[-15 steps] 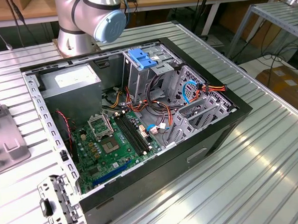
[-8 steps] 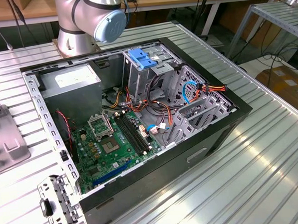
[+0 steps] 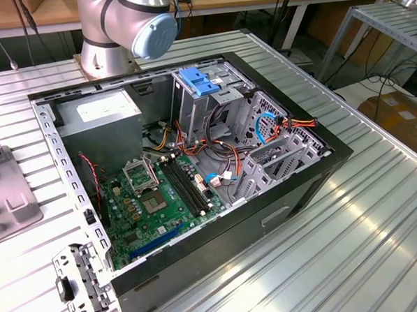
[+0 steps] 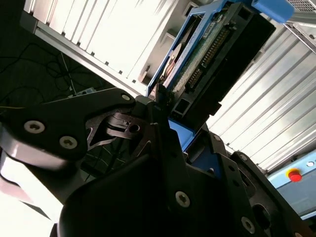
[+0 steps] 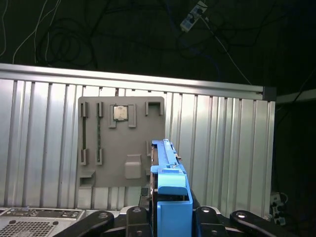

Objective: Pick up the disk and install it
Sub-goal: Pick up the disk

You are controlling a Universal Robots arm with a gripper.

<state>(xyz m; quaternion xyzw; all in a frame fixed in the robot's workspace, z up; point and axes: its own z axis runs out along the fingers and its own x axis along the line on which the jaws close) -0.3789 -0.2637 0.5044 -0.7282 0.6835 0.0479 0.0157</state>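
The gripper (image 5: 170, 217) is clamping the disk (image 5: 165, 163) edge-on between its two fingers, which are closed down to the drive's thickness. A blue side rail (image 5: 173, 200) is facing the first wrist camera. The disk is hanging in the air, well apart from the ribbed aluminium table (image 5: 232, 148). Beyond it, a grey parts tray (image 5: 123, 170) is lying flat on the table with a small square chip (image 5: 121, 112) seated in it. In the second wrist view the drive's green circuit board and its connector row (image 4: 210, 57) are showing, and most of the drive is sticking out past the fingers.

In the exterior view an open computer case (image 3: 294, 197) is lying on its side on the table, exposing the motherboard (image 3: 162, 197). At the far side of the case a metal drive cage (image 3: 192, 111) is standing under a blue latch handle (image 3: 200, 82), with orange and blue cables (image 3: 270, 128) looping just beside it. The arm's base (image 3: 118, 28) is rising behind the case.

The step in hand looks like the carry. Since the grip is sitting at one end, the drive is acting as a lever, so slow, smooth wrist turns seem wise. The rails likely need to be square to the cage and well clear of cables and case rim.
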